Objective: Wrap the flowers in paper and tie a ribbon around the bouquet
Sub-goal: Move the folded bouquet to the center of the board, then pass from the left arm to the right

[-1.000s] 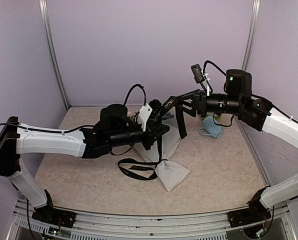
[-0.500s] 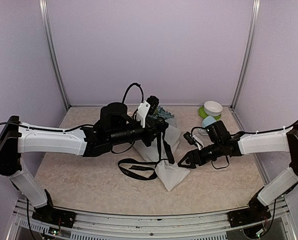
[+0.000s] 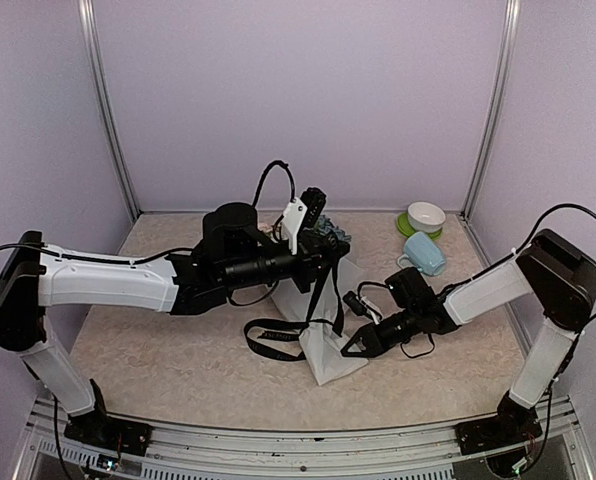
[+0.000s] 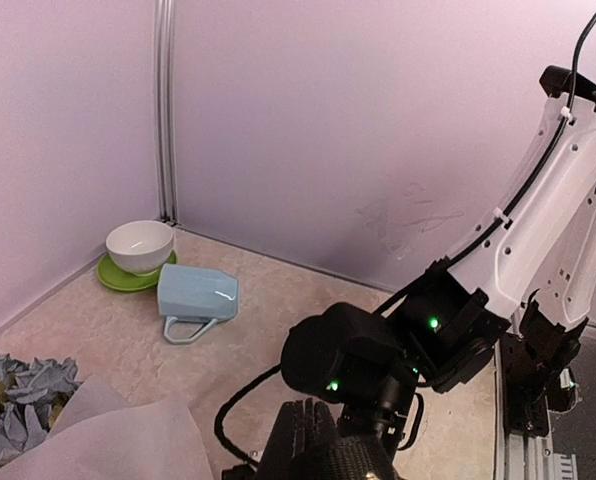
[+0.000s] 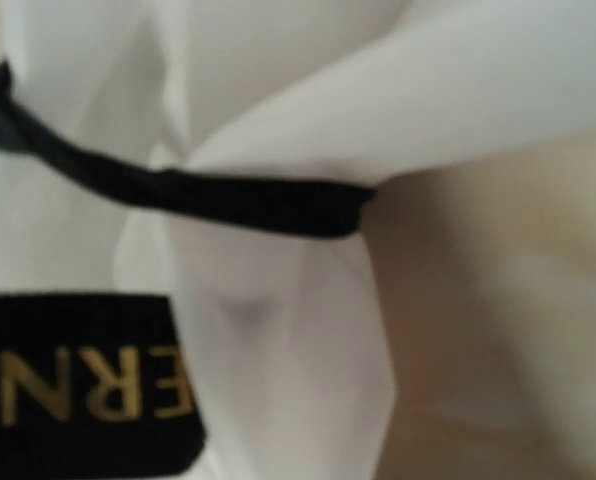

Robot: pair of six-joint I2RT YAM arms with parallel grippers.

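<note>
Black ribbon point(image 3: 274, 338) lies looped on the table point(image 3: 158, 350) left of centre. Two strands rise to the left gripper point(image 3: 323, 258), whose jaws are closed on it above the bouquet point(image 3: 323, 300). Blue flowers point(image 3: 330, 230) top the bouquet's far end, and its frosted paper point(image 3: 330, 362) runs toward the near edge. The right gripper point(image 3: 354, 347) sits low by the paper's near right side; its jaw width cannot be told. Farther right a pale blue mug point(image 3: 425, 254) lies on its side, near a white bowl point(image 3: 426, 214).
</note>
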